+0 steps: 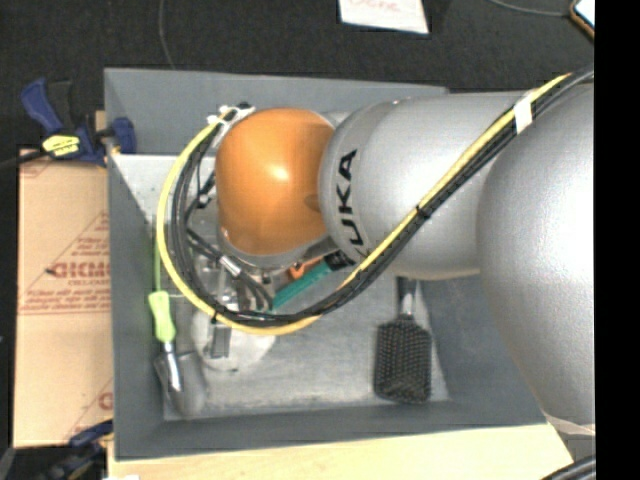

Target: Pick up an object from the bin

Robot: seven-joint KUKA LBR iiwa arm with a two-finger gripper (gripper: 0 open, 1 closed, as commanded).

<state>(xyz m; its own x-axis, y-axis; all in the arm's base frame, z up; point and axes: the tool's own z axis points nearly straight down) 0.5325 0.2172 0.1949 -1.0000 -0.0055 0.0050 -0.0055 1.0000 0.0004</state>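
1. Arm (450,188): it comes in from the right and covers most of the bin. The orange cover (270,183) sits over the bin's middle left. The gripper (220,336) hangs below it, toward the bin's lower-left corner as the camera sees it. I cannot tell whether it is open or closed, because the wrist and cables hide it. Nothing is seen held.
2. Bin (300,93): grey metal with sloped walls. Few things are visible on its floor.
3. Black brush (403,360): it lies near the bin's lower edge, right of centre and well apart from the gripper.
   - Handling, judged: light, with a stiff body and yielding bristles. The narrow handle pointing to the upper edge is the better hold.
   - Look: a dark, dotted, rounded-rectangle head.
4. Green-handled tool (160,313): this is the thing nearest the gripper. It lies just beside it, along the bin's left wall, with its metal end (172,373) in the lower-left corner.
   - Handling, judged: light, rigid and slim. The metal end is likely slippery, so grip across the green handle. The wall close by leaves little room on that side.
   - Look: a bright green handle and a grey, shiny tip.
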